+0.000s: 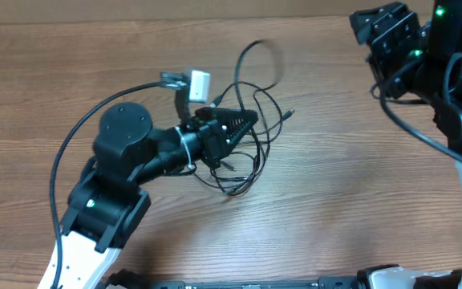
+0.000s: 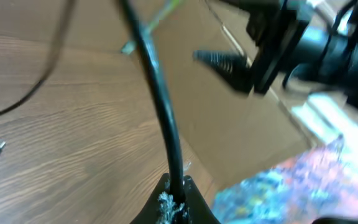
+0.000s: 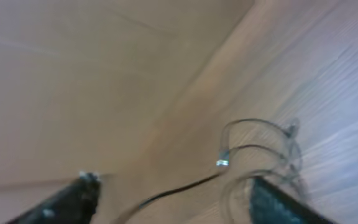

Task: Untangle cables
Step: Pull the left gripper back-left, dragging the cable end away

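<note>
Brown wood-grain table point(image 1: 335, 201). The cables point(image 1: 257, 156) lie in a loose black tangle at frame centre, with a black, metal-tipped plug point(image 1: 200, 83) at their upper left edge. The left gripper point(image 1: 245, 120) is high above the tangle, jaws clamped tight on one black strand. The right gripper point(image 3: 173, 180), at upper right, is spread wide and grasps nothing.

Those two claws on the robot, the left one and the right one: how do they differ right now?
The left gripper is shut, pinching a black cable; the right gripper has its fingers spread wide and holds nothing. The left gripper is high above the cable tangle, while the right gripper is off to the side, away from it. Both are black two-finger grippers.
</note>
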